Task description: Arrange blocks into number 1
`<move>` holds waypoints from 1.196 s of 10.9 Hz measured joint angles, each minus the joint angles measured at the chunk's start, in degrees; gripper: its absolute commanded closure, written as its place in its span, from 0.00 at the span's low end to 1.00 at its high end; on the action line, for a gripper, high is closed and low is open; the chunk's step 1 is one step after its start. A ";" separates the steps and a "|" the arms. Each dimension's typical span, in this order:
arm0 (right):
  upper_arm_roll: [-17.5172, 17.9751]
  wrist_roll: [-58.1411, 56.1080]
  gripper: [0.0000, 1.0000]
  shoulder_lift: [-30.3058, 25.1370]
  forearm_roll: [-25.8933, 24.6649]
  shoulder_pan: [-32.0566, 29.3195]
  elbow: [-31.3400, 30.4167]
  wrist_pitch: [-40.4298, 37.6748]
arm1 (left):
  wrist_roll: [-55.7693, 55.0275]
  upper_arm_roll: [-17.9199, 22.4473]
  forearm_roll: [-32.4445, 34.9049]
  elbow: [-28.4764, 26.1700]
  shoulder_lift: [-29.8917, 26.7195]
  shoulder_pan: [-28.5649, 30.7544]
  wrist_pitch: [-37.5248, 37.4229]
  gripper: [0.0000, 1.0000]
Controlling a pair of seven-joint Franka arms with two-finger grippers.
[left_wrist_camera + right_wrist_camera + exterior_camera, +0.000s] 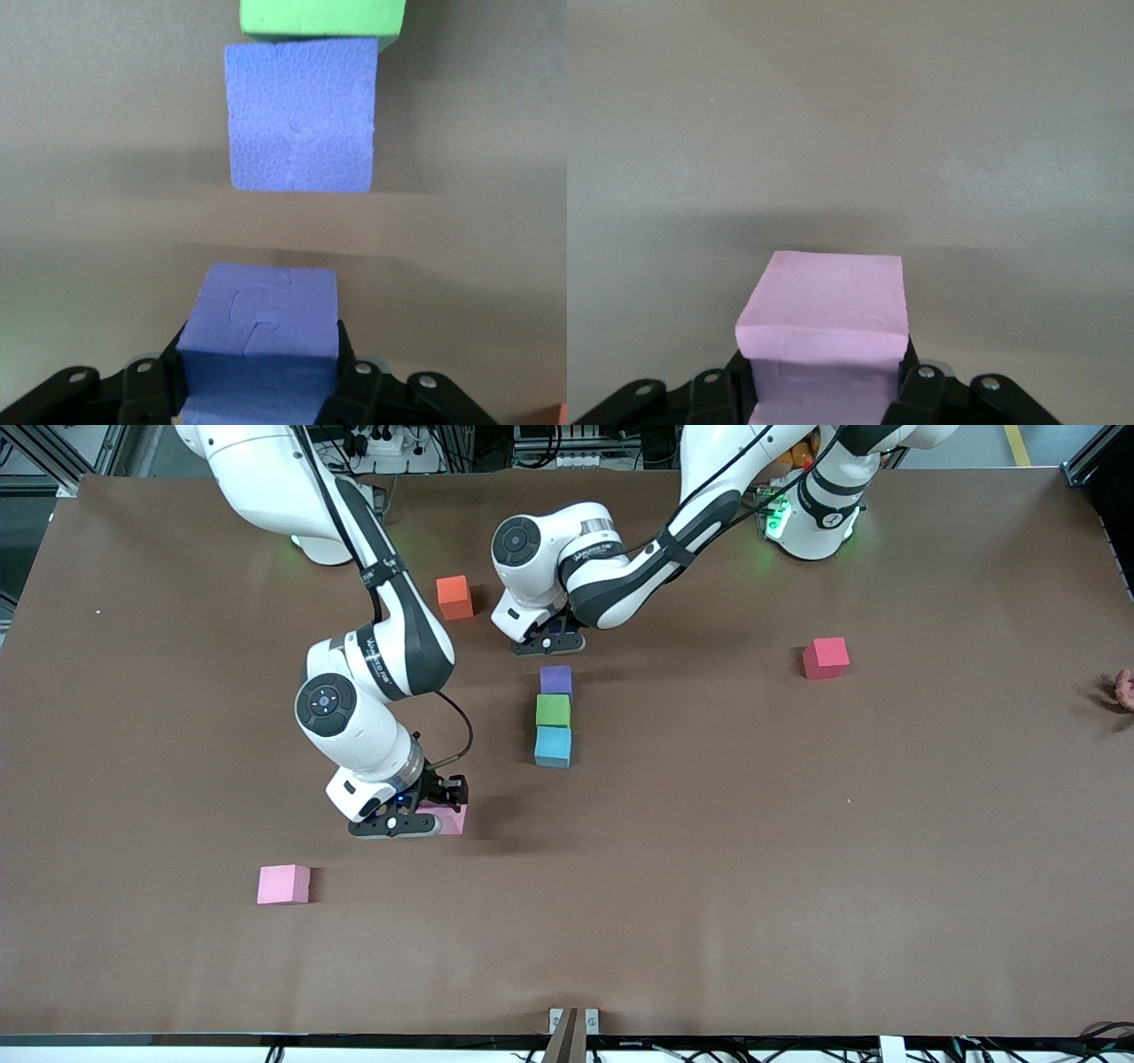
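Observation:
Three blocks lie in a touching line at mid-table: purple (556, 680), green (553, 710) and light blue (553, 746), the blue one nearest the front camera. My left gripper (551, 642) is low at the purple end of that line, shut on a second purple block (261, 328). A small gap separates this block from the line's purple block (301, 115), with the green block (323, 18) past it. My right gripper (423, 815) is well above the table toward the right arm's end, shut on a pink block (824, 323). Its corner shows beside the fingers (450, 819).
A second pink block (283, 884) lies loose nearer the front camera than the right gripper. An orange cube (454, 596) sits near the robot bases. A red cube (826, 657) lies toward the left arm's end, and a small pinkish object (1125, 688) at that table edge.

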 measured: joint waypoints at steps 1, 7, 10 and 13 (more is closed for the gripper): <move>0.07 0.17 0.43 0.08 0.29 0.14 0.01 0.00 | -0.03 0.13 0.00 0.01 0.28 0.01 0.00 0.89; 0.03 0.52 0.43 0.83 0.55 0.29 0.74 0.34 | -0.03 2.86 0.00 3.66 2.29 -1.71 0.00 0.89; -0.15 0.52 0.43 1.20 0.55 0.26 1.19 0.40 | -0.03 6.95 0.00 5.81 3.63 -5.30 0.00 0.89; -0.15 0.52 0.43 1.21 0.55 0.26 1.31 0.63 | -0.03 7.26 0.00 7.22 4.54 -5.61 0.00 0.89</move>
